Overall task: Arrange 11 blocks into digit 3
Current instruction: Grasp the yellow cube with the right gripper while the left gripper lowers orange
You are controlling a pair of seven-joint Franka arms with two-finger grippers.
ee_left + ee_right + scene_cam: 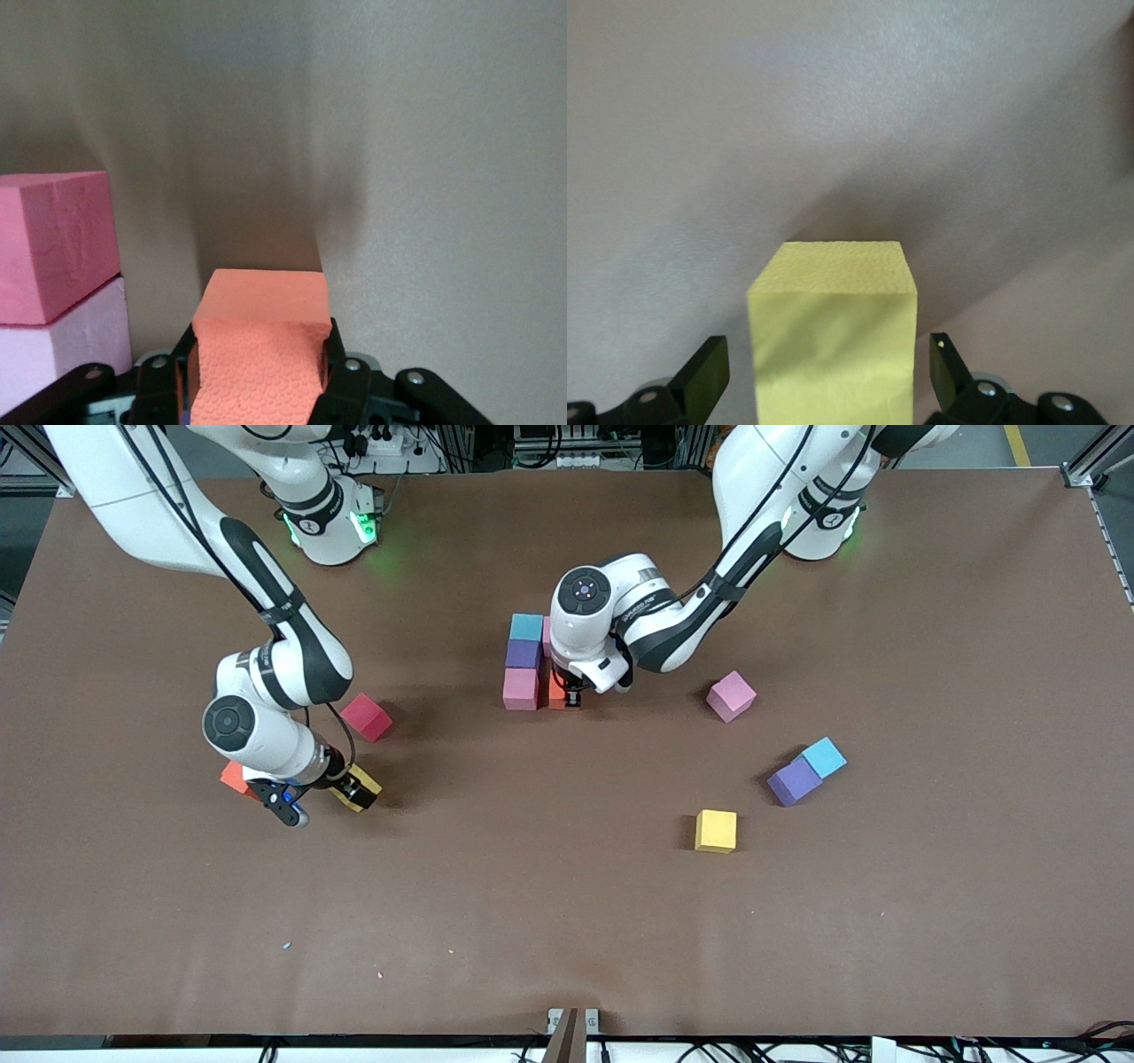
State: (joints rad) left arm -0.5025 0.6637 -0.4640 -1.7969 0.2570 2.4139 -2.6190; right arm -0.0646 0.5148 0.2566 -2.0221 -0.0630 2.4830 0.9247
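Orange foam is partly seen under the right arm, one cube (234, 777) at the right arm's end of the table, with a red cube (367, 716) lying farther from the front camera. The right gripper (321, 797) is spread wide around a yellow cube (833, 332), not yet pinched. At mid-table the digit 3 (532, 664) is only begun: light blue, purple and pink cubes are lined in a column, with another pink one largely hidden. An orange cube (259, 350) is pinched by the left gripper (572, 698) just beside the pink one. Four cubes lie unplaced toward the left arm's end: yellow (716, 831), pink (731, 696), purple (794, 781), light blue (824, 757). Most placements are judged outstanding.
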